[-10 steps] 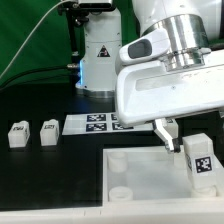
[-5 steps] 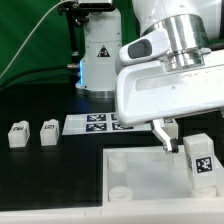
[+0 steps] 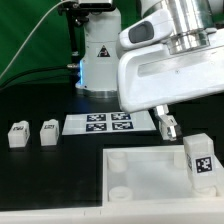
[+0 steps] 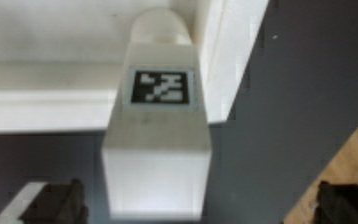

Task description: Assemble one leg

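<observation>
Robot gripper (image 3: 165, 127) hovers with jaws spread wide and empty, just above a tagged white leg (image 3: 198, 160) standing upright on the white panel's (image 3: 150, 176) corner, near the desk's edge on the exterior view's right

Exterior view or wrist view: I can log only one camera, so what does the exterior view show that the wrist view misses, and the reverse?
Only the exterior view shows the two loose legs at the exterior view's left, the marker board and the hand seen from outside. Only the wrist view shows the tagged leg close up, its tag pattern clear. Both show that upright leg and the white panel beside it.
</observation>
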Robot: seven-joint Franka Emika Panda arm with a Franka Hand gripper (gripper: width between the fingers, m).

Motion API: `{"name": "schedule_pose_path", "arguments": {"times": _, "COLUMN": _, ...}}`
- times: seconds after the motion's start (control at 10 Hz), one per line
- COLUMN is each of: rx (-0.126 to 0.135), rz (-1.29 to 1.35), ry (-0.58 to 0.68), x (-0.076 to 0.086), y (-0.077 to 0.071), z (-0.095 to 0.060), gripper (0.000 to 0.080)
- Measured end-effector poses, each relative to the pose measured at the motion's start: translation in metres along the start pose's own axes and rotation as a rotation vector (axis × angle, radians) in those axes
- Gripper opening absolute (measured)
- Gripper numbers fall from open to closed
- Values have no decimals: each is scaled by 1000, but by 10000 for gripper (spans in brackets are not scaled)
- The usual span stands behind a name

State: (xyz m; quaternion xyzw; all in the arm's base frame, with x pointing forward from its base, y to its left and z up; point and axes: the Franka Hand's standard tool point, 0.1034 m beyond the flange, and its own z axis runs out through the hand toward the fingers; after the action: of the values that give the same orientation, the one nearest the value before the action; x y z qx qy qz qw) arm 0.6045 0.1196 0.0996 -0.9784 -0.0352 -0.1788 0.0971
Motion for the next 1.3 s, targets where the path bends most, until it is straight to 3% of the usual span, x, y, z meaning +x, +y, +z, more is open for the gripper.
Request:
{"name": "schedule_pose_path", "arguments": {"times": 0.2, "rx": 34, "rz": 20, "ry": -173, "x": 4, "y": 9, "z": 3, "gripper": 649}}
{"name": "schedule_pose_path", "arguments": {"times": 0.5, "rx": 75, "rz": 18, "ry": -487, "x": -6, "y": 4, "z": 9, "gripper": 649}}
{"name": "schedule_pose_path", "arguments": {"times": 0.8, "rx": 73, "rz": 10, "ry": -461, "x": 8, "y": 14, "z": 17, "gripper": 649}}
{"name": "schedule_pose_path", "arguments": {"times": 1.2, "rx": 72, "rz": 3, "ry": -444, "x": 12, "y": 17, "z": 17, "gripper": 639}}
{"name": "schedule_pose_path", "arguments": {"times": 1.3, "rx": 64, "rz": 37, "ry": -445, "x": 12, "y": 17, "z": 17, "gripper": 458}}
